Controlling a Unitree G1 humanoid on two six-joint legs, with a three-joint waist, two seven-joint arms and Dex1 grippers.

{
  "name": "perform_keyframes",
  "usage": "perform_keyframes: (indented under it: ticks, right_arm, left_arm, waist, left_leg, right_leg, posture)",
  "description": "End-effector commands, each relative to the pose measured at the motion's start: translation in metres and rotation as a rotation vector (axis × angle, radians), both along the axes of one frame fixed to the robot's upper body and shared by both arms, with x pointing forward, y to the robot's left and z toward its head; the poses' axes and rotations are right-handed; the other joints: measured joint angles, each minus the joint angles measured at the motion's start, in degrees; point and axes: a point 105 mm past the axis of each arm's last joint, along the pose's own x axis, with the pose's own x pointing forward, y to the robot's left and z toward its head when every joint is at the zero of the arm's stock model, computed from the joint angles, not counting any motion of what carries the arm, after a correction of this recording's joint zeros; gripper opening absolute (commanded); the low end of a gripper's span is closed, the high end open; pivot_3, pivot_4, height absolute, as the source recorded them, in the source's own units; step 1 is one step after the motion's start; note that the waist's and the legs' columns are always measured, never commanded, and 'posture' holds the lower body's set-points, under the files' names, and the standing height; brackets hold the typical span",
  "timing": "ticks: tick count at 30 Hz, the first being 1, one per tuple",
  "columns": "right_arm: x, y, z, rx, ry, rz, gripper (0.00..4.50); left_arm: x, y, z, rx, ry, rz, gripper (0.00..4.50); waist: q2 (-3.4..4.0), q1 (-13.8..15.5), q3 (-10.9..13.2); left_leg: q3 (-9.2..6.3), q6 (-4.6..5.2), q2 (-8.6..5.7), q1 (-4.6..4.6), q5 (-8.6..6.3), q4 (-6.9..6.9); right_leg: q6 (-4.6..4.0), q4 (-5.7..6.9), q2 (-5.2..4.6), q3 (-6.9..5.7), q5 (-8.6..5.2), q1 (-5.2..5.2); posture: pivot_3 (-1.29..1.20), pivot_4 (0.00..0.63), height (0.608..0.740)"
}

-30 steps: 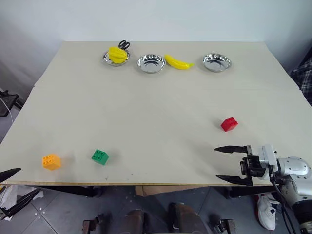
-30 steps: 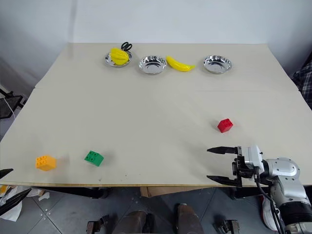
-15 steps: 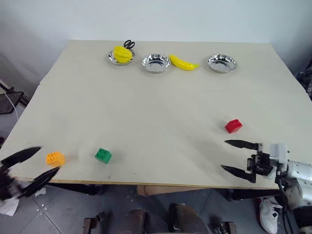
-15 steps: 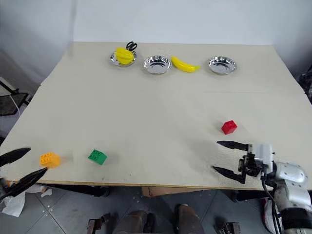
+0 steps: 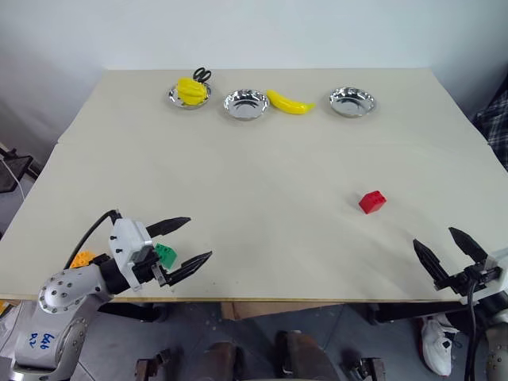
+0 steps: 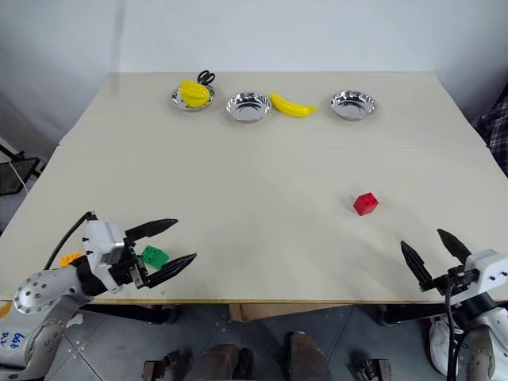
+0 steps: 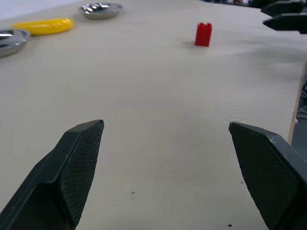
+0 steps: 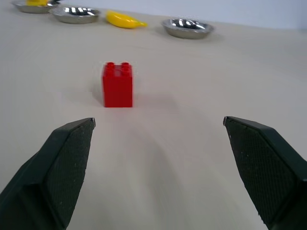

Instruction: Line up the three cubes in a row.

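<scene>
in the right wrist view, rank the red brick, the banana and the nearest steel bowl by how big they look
1. red brick, though it is much the closest to the camera, so this is apparent size only
2. steel bowl and banana: they look much alike in extent, too close to rank

Pretty even, bright light, soft shadows; steel bowls [image 5: 246,104] near the surface's far edge glare, wrist views maybe slightly blurry.

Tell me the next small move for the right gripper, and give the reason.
Probably ease the right gripper forward toward the red cube. Its fingers stand open near the table's front edge, and the right wrist view shows the cube standing upright ahead, slightly off to one side, untouched. The green cube and orange cube lie far off by the open left gripper.
</scene>
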Motion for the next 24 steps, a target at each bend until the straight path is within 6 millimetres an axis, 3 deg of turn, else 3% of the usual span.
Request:
perform_keyframes:
  ticks: [1,7,11,19,22,24]
  right_arm:
    - [0.023,0.021,0.017,-0.025,0.026,0.029,4.50]
    - [0.056,0.041,0.025,-0.049,0.073,0.058,4.50]
    - [0.082,0.043,0.025,-0.098,0.113,0.030,4.50]
    - [0.105,0.050,0.017,-0.096,0.193,0.063,4.50]
    - [0.107,0.053,0.020,-0.076,0.175,0.081,3.89]
    - [0.108,0.054,0.021,-0.077,0.172,0.089,3.23]
  left_arm:
    - [-0.003,-0.005,0.009,0.009,-0.058,-0.032,4.43]
    - [-0.005,-0.011,0.009,0.040,-0.072,-0.102,4.43]
    - [-0.004,-0.014,0.013,0.043,-0.078,-0.141,4.43]
    - [-0.003,-0.018,0.014,0.058,-0.124,-0.127,4.43]
    - [-0.002,-0.017,0.014,0.059,-0.137,-0.118,4.50]
    - [-0.001,-0.017,0.014,0.060,-0.142,-0.115,4.50]
  waist:
    - [0.00,0.0,0.0]
    - [0.00,0.7,0.0]
    - [0.00,0.6,0.0]
    - [0.01,0.2,0.0]
    - [0.00,0.3,0.0]
    - [0.01,0.3,0.0]
  left_leg:
    - [0.00,0.02,0.00,0.02,0.01,0.01]
    - [-0.02,-0.04,-0.01,0.02,0.14,0.02]
    - [0.00,-0.03,-0.03,-0.06,0.14,0.05]
    - [-0.03,-0.04,-0.02,-0.22,0.14,0.04]
    - [-0.03,-0.04,-0.02,-0.22,0.14,0.04]
    - [-0.03,-0.04,-0.02,-0.22,0.14,0.05]
  right_leg:
    - [-0.01,0.02,0.00,0.01,-0.01,0.01]
    - [-0.04,0.04,-0.01,0.02,-0.02,0.01]
    - [-0.04,0.00,-0.02,0.01,-0.02,-0.04]
    - [-0.01,0.04,-0.01,-0.06,0.00,-0.22]
    - [-0.01,0.05,-0.01,-0.06,0.00,-0.22]
    - [-0.01,0.05,-0.01,-0.06,0.00,-0.22]
  posture:
    - [0.00,0.150,0.740]
    - [0.00,0.150,0.740]
    - [0.00,0.150,0.740]
    - [0.00,0.150,0.740]
    - [0.00,0.150,0.740]
    - [0.00,0.150,0.740]
